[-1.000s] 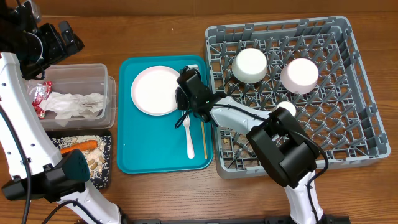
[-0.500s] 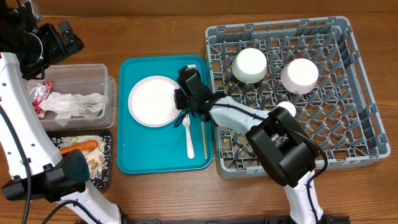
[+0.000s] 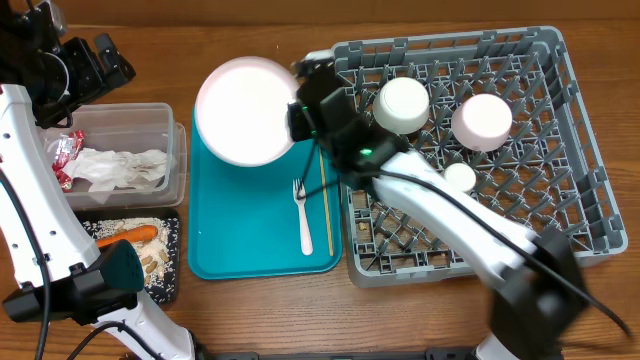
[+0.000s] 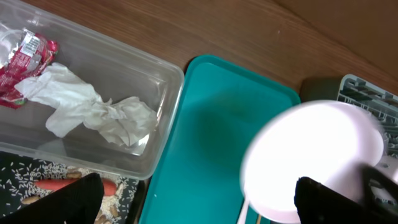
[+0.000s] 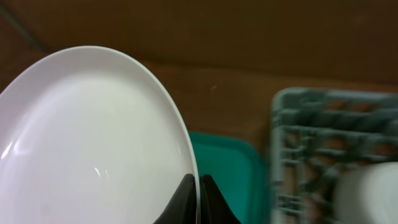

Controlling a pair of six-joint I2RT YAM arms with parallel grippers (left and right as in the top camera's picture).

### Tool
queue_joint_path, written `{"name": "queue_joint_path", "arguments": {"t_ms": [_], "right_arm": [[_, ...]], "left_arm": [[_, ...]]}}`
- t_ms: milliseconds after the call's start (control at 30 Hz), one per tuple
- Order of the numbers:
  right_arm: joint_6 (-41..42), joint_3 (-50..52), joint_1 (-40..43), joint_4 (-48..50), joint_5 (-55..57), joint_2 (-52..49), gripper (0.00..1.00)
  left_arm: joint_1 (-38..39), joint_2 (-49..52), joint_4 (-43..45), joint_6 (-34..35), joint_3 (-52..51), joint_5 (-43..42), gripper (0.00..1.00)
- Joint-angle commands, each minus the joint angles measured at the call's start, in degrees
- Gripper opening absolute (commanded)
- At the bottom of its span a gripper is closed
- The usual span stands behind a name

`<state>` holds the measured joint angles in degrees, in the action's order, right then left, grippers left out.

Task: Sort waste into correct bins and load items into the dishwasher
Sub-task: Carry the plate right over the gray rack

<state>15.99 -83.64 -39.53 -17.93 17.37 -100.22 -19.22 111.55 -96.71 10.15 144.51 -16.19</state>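
My right gripper (image 3: 298, 118) is shut on the rim of the pale pink plate (image 3: 245, 110) and holds it tilted above the far end of the teal tray. In the right wrist view the fingertips (image 5: 199, 199) pinch the plate's edge (image 5: 93, 137). The grey rack (image 3: 560, 200) holds two upturned bowls (image 3: 402, 104) (image 3: 481, 121) and a small cup (image 3: 459, 178). A white fork (image 3: 304, 215) and a chopstick (image 3: 326, 200) lie on the tray. My left gripper (image 4: 199, 208) stands open and empty at the far left, above the clear tub (image 4: 168, 81).
The clear tub (image 3: 130, 120) contains a red wrapper (image 3: 65, 155) and crumpled napkins (image 3: 120, 167). In the black tray (image 3: 170, 270) lie a carrot (image 3: 125, 236) and rice bits. The teal tray (image 3: 240, 230) sits between the bins and the rack.
The right gripper closed on the plate's rim, dragged it slightly, then lifted it off the teal tray, up and away toward the far end. The left arm has not moved.
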Motion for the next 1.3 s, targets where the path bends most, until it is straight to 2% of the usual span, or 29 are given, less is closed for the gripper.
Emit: {"name": "queue_joint_path", "arguments": {"t_ms": [0, 33, 67, 100, 133, 167, 267, 400, 567, 667, 767, 900, 1067, 1167, 1267], "right_arm": [[-6.8, -2.1, 0.0, -5.2, 25.8, 10.3, 0.04], [-9.4, -2.1, 0.1, -7.4, 37.4, 14.0, 0.04], [-10.7, -2.1, 0.3, -7.9, 42.1, 15.2, 0.04], [-13.1, -2.1, 0.9, -8.4, 51.6, 17.4, 0.04], [-13.4, -2.1, 1.1, -8.4, 53.8, 17.8, 0.04], [-13.5, -2.1, 1.6, -9.4, 63.7, 19.2, 0.04], [-13.5, -2.0, 2.7, -11.1, 70.4, 19.5, 0.04], [-8.7, -0.7, 5.6, -15.7, 68.1, 18.5, 0.04], [-8.9, 3.2, 13.3, -15.9, 68.1, 14.9, 0.04], [-14.9, 3.2, 17.9, -15.9, 63.8, 11.4, 0.04], [-20.2, 3.2, 20.3, -16.5, 53.9, 9.0, 0.04], [-20.8, 3.2, 20.5, -15.4, 49.9, 8.5, 0.04], [-24.1, 3.2, 20.3, -14.8, 38.6, 8.1, 0.04], [-28.7, 3.2, 20.3, -12.9, 38.5, 6.7, 0.04], [-36.7, 3.2, 20.3, -10.1, 38.6, 4.9, 0.04]], "left_arm": [[-0.1, -0.3, -0.1, 0.3, 0.4, -0.8, 1.0], [-0.1, -0.3, -0.1, 0.3, 0.4, -0.8, 1.0], [-0.1, -0.3, -0.1, 0.3, 0.4, -0.7, 1.0], [-0.1, -0.3, -0.1, 0.3, 0.4, -0.7, 1.0], [-0.1, -0.3, -0.1, 0.3, 0.4, -0.8, 1.0], [-0.1, -0.3, -0.1, 0.3, 0.4, -0.7, 1.0], [-0.1, -0.3, -0.1, 0.3, 0.4, -0.8, 1.0], [-0.1, -0.3, -0.1, 0.3, 0.4, -0.8, 1.0], [-0.1, -0.3, -0.1, 0.3, 0.4, -0.8, 1.0], [-0.1, -0.3, -0.1, 0.3, 0.4, -0.8, 1.0], [-0.1, -0.3, -0.1, 0.3, 0.4, -0.8, 1.0], [-0.1, -0.3, -0.1, 0.3, 0.4, -0.8, 1.0], [-0.1, -0.3, -0.1, 0.3, 0.4, -0.7, 1.0], [-0.1, -0.3, -0.1, 0.3, 0.4, -0.8, 1.0], [-0.1, -0.3, -0.1, 0.3, 0.4, -0.7, 1.0]]}}
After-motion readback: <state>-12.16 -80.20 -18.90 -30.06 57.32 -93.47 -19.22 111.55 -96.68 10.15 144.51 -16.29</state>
